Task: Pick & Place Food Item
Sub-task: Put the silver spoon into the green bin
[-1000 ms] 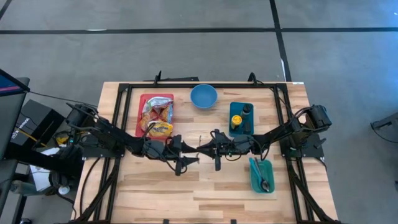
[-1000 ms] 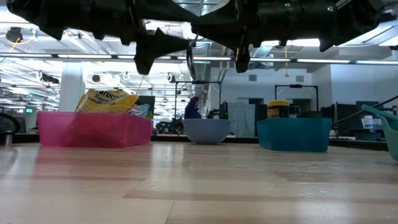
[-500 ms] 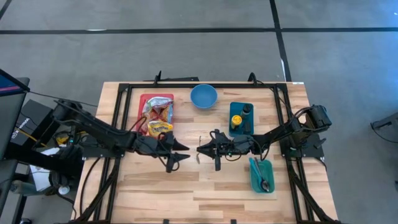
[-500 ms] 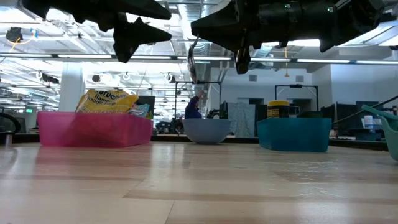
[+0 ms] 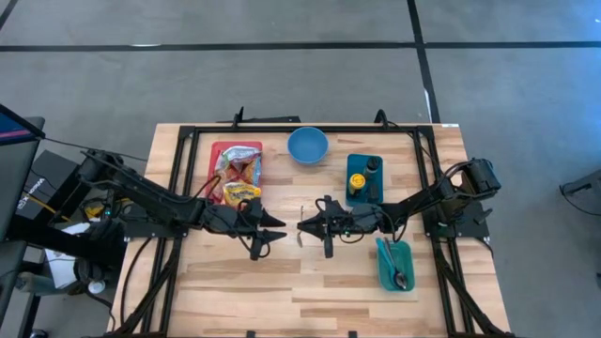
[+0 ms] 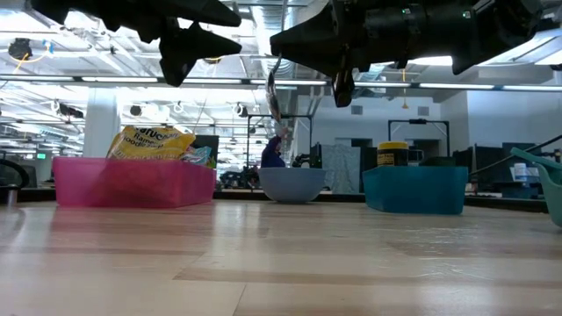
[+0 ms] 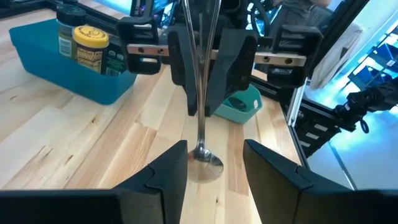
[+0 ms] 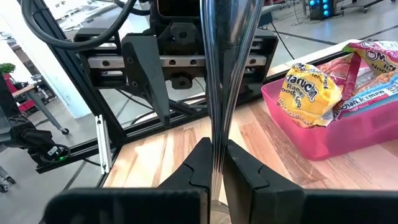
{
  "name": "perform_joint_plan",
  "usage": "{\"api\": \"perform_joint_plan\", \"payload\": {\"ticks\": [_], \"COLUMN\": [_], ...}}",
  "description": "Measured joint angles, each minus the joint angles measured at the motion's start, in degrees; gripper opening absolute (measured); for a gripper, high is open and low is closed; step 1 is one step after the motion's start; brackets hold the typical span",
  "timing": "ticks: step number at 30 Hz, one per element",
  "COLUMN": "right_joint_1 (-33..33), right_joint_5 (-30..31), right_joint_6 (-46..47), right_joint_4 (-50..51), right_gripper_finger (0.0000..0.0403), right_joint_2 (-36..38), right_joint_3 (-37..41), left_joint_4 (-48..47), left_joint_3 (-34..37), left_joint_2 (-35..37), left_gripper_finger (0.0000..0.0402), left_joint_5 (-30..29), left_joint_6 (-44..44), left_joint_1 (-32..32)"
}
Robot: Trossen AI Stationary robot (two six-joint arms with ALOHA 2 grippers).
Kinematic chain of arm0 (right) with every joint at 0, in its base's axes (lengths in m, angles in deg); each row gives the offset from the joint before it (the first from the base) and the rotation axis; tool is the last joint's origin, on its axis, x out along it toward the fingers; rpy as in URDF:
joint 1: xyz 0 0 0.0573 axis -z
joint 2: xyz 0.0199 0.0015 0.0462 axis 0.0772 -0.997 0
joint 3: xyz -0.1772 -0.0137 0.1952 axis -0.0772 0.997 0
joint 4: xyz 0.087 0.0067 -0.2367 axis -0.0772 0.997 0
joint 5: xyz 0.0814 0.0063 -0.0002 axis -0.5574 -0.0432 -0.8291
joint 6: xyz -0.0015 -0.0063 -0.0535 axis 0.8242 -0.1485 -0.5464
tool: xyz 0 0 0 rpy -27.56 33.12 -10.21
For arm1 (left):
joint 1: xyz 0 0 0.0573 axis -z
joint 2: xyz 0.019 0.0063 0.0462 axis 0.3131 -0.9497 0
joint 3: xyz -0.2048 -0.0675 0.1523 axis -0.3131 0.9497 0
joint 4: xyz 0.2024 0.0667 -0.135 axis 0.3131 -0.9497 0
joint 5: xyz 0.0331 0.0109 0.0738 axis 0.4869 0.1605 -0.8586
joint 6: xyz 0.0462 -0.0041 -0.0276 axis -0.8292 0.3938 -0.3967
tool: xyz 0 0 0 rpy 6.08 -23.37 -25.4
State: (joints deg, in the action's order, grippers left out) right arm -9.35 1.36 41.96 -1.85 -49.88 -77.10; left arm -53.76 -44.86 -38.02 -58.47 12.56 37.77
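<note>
My right gripper (image 5: 303,225) is over the table's middle, shut on a metal spoon (image 7: 200,81). My left gripper (image 5: 270,231) is open and empty just to the spoon's left, its fingers pointing at the spoon, a short gap away. In the left wrist view the spoon stands between the right gripper's fingers, and my own two fingers (image 7: 166,177) frame it without touching. Yellow and red snack packets (image 5: 239,174) lie in a pink tray (image 5: 214,169) at the far left. My right gripper pinches the spoon's thin handle (image 8: 214,118) between its two fingers (image 8: 200,163). The fingers come level from the table's right and lie across the handle. The spoon is lifted well clear of the table (image 6: 272,88), its bowl end (image 7: 208,160) lowest.
A blue bowl (image 5: 307,145) stands at the far middle. A blue bin (image 5: 364,192) with a yellow-lidded jar and a dark bottle is right of it. A teal container (image 5: 394,265) with utensils is at the near right. A black frame (image 5: 188,141) runs round the table.
My left gripper has drawn back from the spoon toward the table's left edge and risen a little, then kept still. My right gripper and the spoon have stayed where they were.
</note>
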Motion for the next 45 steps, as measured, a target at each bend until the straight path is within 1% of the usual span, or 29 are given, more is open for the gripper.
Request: {"api": "perform_joint_plan", "payload": {"ticks": [13, 19, 22, 28, 32, 38, 41, 45], "right_joint_1": [-0.1, -0.9, -2.0, -4.6, -6.5, -10.0, -11.9, -13.9], "right_joint_5": [0.0, 0.8, 4.5, 13.6, 17.9, 25.0, 27.3, 27.4], "right_joint_6": [0.0, 0.0, -0.9, -1.5, -1.5, 1.6, 4.0, 9.4], "right_joint_4": [3.0, 7.9, 12.8, 24.1, 30.1, 38.4, 42.8, 48.7], "right_gripper_finger": [0.0015, 0.0014, 0.0014, 0.0014, 0.0015, 0.0015, 0.0015, 0.0015], "right_joint_2": [0.3, 3.7, 6.1, 11.8, 15.5, 21.2, 23.8, 27.1], "right_joint_3": [0.0, 0.0, 0.0, 0.0, 0.0, 0.0, 0.0, 0.0], "left_joint_4": [0.2, 0.2, 0.2, 0.2, 0.2, 0.2, 0.2, 0.2], "left_joint_3": [0.0, 0.0, 0.0, 0.0, 0.0, 0.0, 0.0, 0.0], "left_joint_2": [0.0, 0.0, 0.0, 0.0, -0.1, -0.1, -0.1, -0.1], "left_gripper_finger": [0.0153, 0.0157, 0.0155, 0.0153, 0.0154, 0.0155, 0.0157, 0.0155], "left_joint_5": [-0.1, -0.1, -0.1, -0.1, -0.1, -0.1, -0.1, -0.1], "left_joint_6": [0.0, 0.1, 0.1, 0.1, 0.1, 0.1, 0.1, 0.1], "left_joint_1": [0.0, 0.0, 0.0, 0.0, 0.0, 0.0, 0.0, 0.0]}}
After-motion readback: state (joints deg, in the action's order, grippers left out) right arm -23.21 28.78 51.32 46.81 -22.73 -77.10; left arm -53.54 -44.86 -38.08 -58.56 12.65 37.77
